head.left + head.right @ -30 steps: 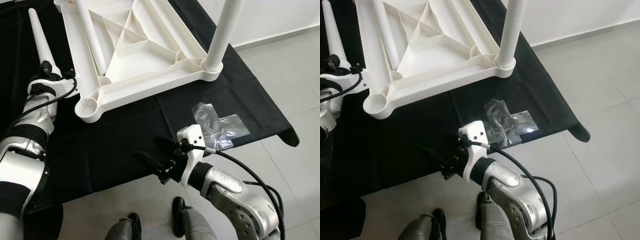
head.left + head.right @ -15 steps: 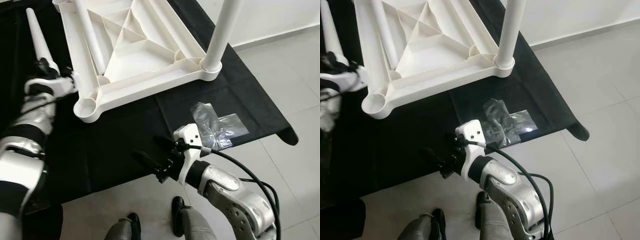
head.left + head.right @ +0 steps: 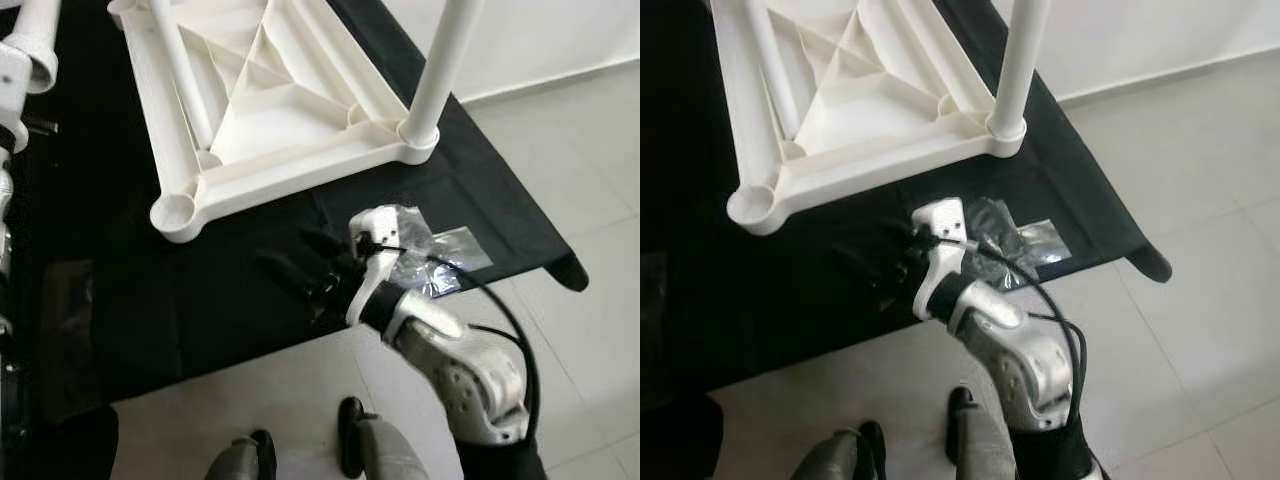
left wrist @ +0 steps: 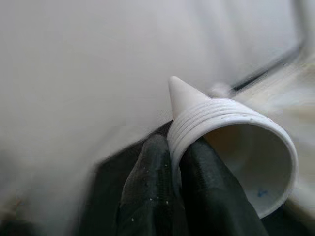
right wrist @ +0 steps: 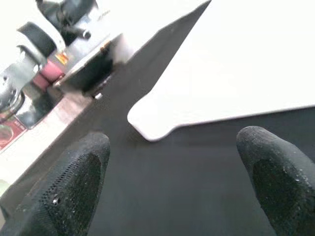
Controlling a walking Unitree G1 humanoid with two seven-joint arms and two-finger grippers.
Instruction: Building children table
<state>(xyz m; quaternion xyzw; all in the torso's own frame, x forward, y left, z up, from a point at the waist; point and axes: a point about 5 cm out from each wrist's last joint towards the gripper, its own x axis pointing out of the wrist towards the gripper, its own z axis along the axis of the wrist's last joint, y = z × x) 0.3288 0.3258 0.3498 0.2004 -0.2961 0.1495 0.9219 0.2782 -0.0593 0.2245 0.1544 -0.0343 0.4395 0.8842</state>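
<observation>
Table leg [image 4: 231, 147], light, stiff, slippery plastic, sits clamped at its threaded end by the left gripper [image 4: 179, 162]; right gripper [image 5: 172, 167], fingers apart, hovers near the tabletop [image 3: 270, 110].

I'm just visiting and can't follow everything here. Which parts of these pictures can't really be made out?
- Table top: its far end is cut off by the head views' upper edge.
- Table leg in the left gripper: its shaft shows only foreshortened; the wrist view's background is blurred.
- Plastic bag: the right gripper's wrist covers part of it; contents too small to tell.
</observation>
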